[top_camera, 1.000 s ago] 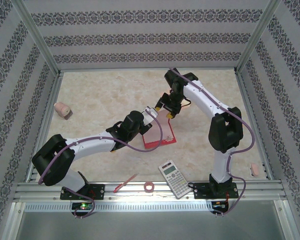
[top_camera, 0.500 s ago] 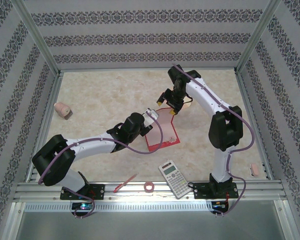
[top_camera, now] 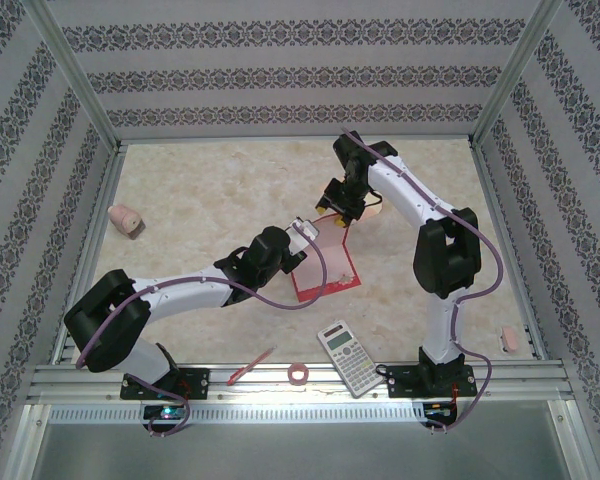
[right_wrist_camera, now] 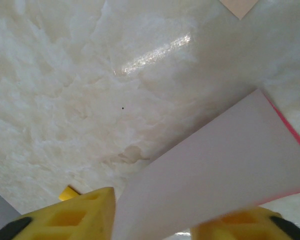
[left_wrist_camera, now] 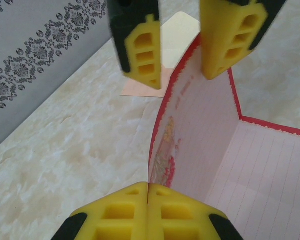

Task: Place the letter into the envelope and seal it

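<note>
While the left gripper keeps its fingers pressed together on one edge of the letter, the sheet stands curled up off the tabletop near its centre, with the other part lying flat. The right gripper straddles the raised far edge, spread, with one finger on each side of the paper and no pinch that I can see. The envelope lies flat just beyond, at about 1 o'clock from the letter, its paler flap on the far side.

The paper is thin. If the right gripper closes off the edge, or the two arms pull against each other, the sheet will likely crease crookedly or tear at the pinch. A skewed fold would probably jam at the envelope's mouth. The envelope is loose, so a nudge could slide it away.

Counted: one letter, one envelope, two grippers. At 6 o'clock, along the near edge, lie one calculator, one tape roll and one red pen.
</note>
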Robot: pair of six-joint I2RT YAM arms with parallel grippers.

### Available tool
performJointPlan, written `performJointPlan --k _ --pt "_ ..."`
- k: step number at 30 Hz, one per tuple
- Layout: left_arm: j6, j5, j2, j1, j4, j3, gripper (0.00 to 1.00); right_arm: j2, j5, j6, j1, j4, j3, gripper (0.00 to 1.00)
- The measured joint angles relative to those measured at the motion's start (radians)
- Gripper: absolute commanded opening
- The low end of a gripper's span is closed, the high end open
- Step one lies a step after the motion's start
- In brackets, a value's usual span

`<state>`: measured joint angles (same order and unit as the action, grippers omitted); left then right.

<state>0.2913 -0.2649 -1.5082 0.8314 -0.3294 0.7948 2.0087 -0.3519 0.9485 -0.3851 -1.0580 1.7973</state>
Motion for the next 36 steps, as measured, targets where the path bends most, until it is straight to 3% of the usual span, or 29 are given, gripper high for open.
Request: performJointPlan --k 5,8,18,23,27,36 --pt "-0.027 -0.003 0.0 0.0 0.0 0.0 0.0 0.0 0.004 -0.004 0.002 0.014 -0.005 0.0" --pt "-0.05 -0.006 0.0 0.0 0.001 0.0 0.0 0.0 0.005 -0.007 0.002 0.021 -0.013 0.0" --pt "-0.188 -0.028 0.038 -0.006 0.063 0.0 0.66 -0.001 0.045 -0.03 0.004 0.043 -0.023 0.0" --pt "-0.305 0.04 0.149 -0.076 0.151 0.002 0.87 -0.016 0.079 -0.064 0.004 0.072 -0.043 0.0" --pt "-0.402 0.114 0.257 -0.179 0.204 0.003 0.98 -0.059 0.092 -0.09 0.004 0.118 -0.097 0.0" --pt "-0.489 0.348 0.243 -0.296 0.337 0.116 1.0 -0.234 0.085 -0.145 0.034 0.308 -0.377 0.0"
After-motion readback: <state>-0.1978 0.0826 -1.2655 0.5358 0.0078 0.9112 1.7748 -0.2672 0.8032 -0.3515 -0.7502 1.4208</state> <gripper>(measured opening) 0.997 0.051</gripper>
